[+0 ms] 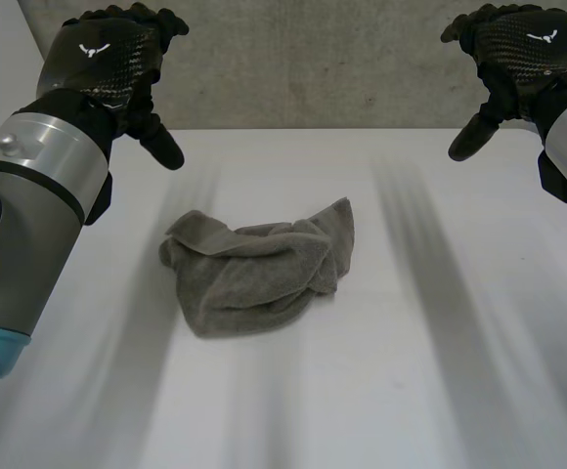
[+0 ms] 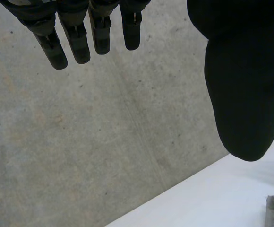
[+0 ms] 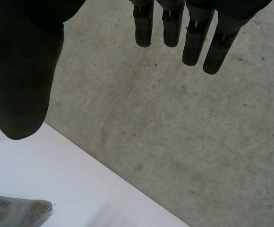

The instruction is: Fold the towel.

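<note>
Head view looks down on a grey towel (image 1: 259, 269) lying crumpled in a loose heap near the middle of the white worktop (image 1: 440, 381), with one corner poking out at the heap's far right. The left robot hand (image 1: 117, 59) hangs above the far left part of the worktop, well apart from the towel, its back turned up and its thumb pointing down toward the surface. The right robot hand (image 1: 518, 49) hangs likewise above the far right part, also well apart from the cloth. In the left wrist view its fingers (image 2: 80, 45) are straight and slightly spread. The thumb (image 2: 238, 94) is set wide from them, a grey concrete floor (image 2: 104, 142) lies beyond, and a towel edge rests on the worktop just past the thumb's tip. The right wrist view gives the same relaxed, spread pose for the right robot hand: fingers straight, thumb held apart, and a towel corner on the worktop past the thumb's tip.
</note>
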You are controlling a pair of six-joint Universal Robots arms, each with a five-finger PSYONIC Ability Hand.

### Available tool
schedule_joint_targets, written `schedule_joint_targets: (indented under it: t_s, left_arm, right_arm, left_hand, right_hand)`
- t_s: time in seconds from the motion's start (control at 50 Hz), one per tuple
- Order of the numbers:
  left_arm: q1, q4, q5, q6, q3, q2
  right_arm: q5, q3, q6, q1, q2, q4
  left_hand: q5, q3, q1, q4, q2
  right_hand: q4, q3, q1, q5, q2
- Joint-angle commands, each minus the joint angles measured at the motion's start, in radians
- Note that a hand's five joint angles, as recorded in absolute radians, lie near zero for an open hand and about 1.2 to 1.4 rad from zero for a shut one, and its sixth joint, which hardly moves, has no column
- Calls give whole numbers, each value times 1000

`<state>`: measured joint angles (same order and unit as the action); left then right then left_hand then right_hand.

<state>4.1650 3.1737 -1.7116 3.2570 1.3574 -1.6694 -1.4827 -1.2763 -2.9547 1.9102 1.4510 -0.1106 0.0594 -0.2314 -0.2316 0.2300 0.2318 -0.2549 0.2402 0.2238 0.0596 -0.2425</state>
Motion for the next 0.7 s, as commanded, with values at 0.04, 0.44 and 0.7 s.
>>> schedule_joint_targets:
  t_s: [0.04,0.44,0.7]
  left_arm:
    - [7,-15,1,4,-3,-4]
    - [37,-15,10,9,5,-9]
    - [66,-20,68,26,31,-145]
  right_arm:
    - [4,-2,-3,-2,-6,-1]
    - [35,-6,32,-10,-15,12]
    - [203,3,95,3,-161,-57]
  left_hand:
    - [38,-41,-41,42,40]
    - [38,-41,-41,42,40]
    - [109,-111,-111,113,111]
  right_hand:
    - [80,-66,-49,-60,68]
    - [80,-66,-49,-60,68]
    - [80,-66,-49,-60,68]
